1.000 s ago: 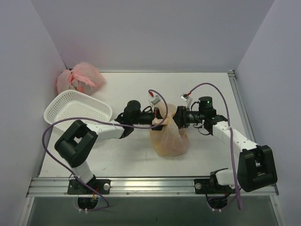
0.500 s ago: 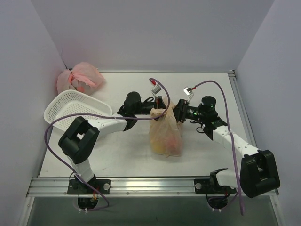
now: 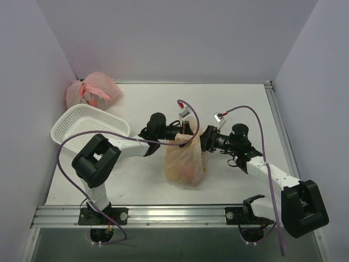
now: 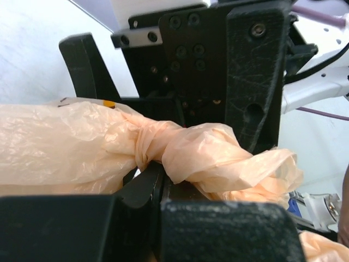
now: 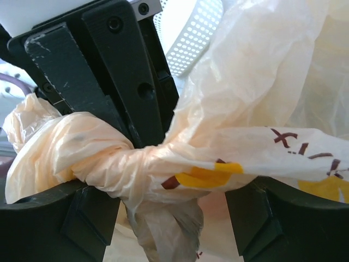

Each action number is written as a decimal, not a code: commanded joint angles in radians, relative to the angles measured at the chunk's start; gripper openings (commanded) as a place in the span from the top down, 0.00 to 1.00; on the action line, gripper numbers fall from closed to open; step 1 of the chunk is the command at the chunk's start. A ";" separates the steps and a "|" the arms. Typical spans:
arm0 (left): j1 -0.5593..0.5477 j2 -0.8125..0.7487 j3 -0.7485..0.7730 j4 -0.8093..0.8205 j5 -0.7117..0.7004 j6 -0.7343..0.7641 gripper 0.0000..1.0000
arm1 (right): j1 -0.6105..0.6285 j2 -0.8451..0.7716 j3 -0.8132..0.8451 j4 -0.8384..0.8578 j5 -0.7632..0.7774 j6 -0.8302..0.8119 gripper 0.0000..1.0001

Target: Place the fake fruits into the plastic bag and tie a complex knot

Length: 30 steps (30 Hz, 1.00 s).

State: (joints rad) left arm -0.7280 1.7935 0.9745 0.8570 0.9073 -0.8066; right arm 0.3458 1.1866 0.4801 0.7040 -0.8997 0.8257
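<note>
Pale-orange plastic bag (image 3: 185, 164), neck knotted, is pinched by left fingers (image 4: 139, 194).

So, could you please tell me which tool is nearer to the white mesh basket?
Left. The left tool grips the top of the plastic bag, to the right of the white mesh basket; the right tool sits on the bag's other side, farther away.

A white mesh basket (image 3: 90, 124) sits toward the left side of the pale desk (image 3: 245, 109) — a patch of its perforated wall also shows in the right wrist view. Beyond it, in the far left corner, lies a pink tied bag (image 3: 90, 90), crumpled and close against the left wall (image 3: 32, 82). Plain pale walls close three sides — a metal rail (image 3: 180, 215) runs along the near edge.
</note>
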 commanded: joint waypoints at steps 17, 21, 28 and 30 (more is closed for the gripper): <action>-0.031 -0.032 0.012 0.079 0.142 -0.011 1.00 | -0.166 -0.228 0.230 -0.891 -0.056 -0.611 0.66; -0.033 -0.037 0.015 0.079 0.146 -0.006 1.00 | -0.168 -0.220 0.212 -0.830 -0.065 -0.559 0.82; -0.040 -0.034 0.015 0.079 0.168 -0.005 1.00 | -0.172 -0.182 0.227 -0.684 -0.071 -0.470 0.69; -0.050 -0.026 0.020 0.079 0.179 -0.002 1.00 | -0.169 -0.185 0.224 -0.650 -0.077 -0.427 0.66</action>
State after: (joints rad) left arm -0.7509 1.8126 0.9726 0.8661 1.0283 -0.8078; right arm 0.1780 1.0008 0.6842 -0.0566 -0.9695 0.3374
